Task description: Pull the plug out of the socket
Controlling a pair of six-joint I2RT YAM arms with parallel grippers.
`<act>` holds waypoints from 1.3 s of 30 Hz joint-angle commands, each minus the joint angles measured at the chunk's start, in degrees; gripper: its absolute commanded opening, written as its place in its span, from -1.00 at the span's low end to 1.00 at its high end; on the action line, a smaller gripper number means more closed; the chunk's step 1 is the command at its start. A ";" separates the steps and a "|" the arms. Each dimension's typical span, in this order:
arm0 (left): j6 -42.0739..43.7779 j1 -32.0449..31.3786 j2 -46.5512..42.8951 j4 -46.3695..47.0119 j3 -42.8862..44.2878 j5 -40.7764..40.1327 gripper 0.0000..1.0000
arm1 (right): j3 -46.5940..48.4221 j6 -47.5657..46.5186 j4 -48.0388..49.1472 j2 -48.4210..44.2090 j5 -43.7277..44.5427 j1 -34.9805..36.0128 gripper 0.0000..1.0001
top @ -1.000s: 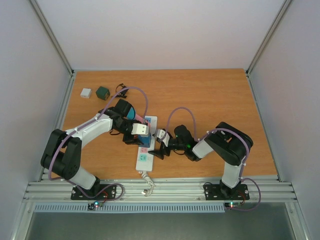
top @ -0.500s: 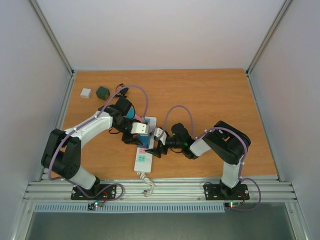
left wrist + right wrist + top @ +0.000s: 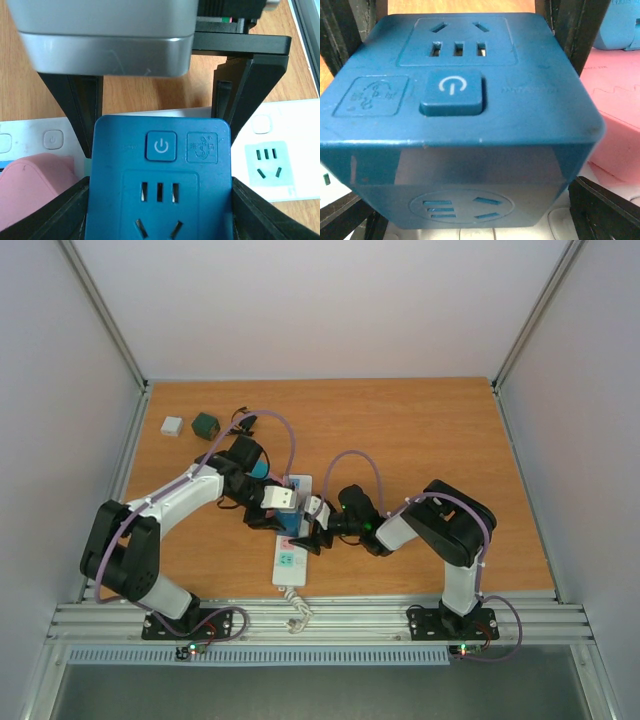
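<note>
- The orange worktop [image 3: 430, 440] sits between pale walls, with both arms mounted at its near edge.
- The left arm [image 3: 170, 500] reaches in from the left and the right arm [image 3: 450, 525] from the right. They meet over the middle of the socket.
- The socket [image 3: 288, 568] is a long white strip left of centre, running from near to far. Its short cord [image 3: 295, 605] trails off the near end towards the rail.
- The plug [image 3: 160, 150] is a blue cube with a power button and outlet slots on top. It is held just off the strip.
- The left claw [image 3: 159, 182] is clamped on the plug, its black fingers pressed against two opposite sides.
- The right claw [image 3: 465, 192] is spread wide, with a finger [image 3: 242, 95] on each side of the same cube. Contact cannot be made out.
- A pink plug [image 3: 620, 115] stands on the strip just beside the blue one.
- A pale green outlet face [image 3: 267, 160] shows on the strip on the plug's other side.
- A green cube [image 3: 206, 425] and a white cube [image 3: 172, 426] lie near each other at the far left corner, well apart from the socket.
</note>
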 commanded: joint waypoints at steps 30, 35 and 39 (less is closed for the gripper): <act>-8.11 20.40 -11.26 -9.36 7.13 13.08 -0.52 | 0.44 1.71 -10.50 -4.68 -4.66 0.88 0.97; -18.00 29.44 -10.47 -4.75 7.38 15.56 -0.51 | 1.74 2.56 -13.42 -8.61 -6.02 0.88 0.97; -24.28 35.87 -7.88 -1.39 7.52 17.12 -0.49 | 2.72 3.69 -16.20 -11.77 -6.88 0.88 0.97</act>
